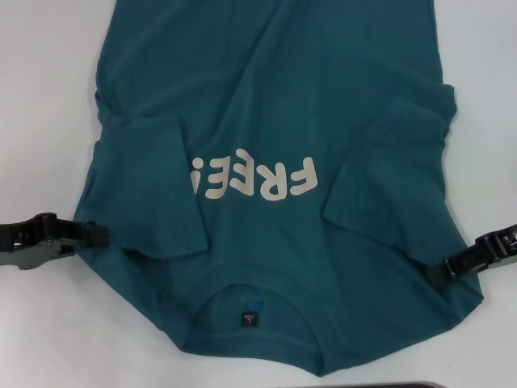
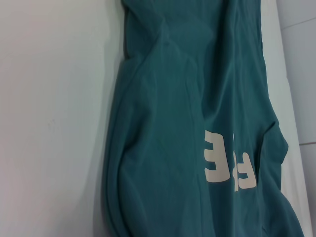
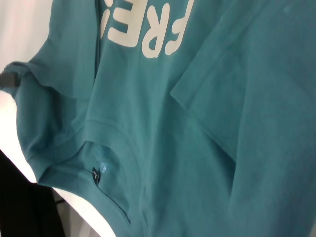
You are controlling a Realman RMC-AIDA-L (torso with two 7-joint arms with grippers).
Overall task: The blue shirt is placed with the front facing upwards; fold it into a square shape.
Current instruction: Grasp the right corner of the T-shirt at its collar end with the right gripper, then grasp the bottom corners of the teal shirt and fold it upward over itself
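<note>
The blue shirt (image 1: 266,105) lies front up on the white table, collar toward me, with pale "FREE" lettering (image 1: 254,179) and a small dark collar tag (image 1: 248,318). Both short sleeves are folded inward onto the chest, one on the left (image 1: 157,186) and one on the right (image 1: 388,178). My left gripper (image 1: 98,234) is shut on the shirt's left shoulder edge. My right gripper (image 1: 438,275) is closing on the right shoulder edge. The shirt also shows in the left wrist view (image 2: 197,98) and in the right wrist view (image 3: 222,148).
Bare white table (image 1: 40,121) shows on both sides of the shirt. The hem end runs out of the head view at the far side. A dark edge (image 1: 420,385) shows at the near table front.
</note>
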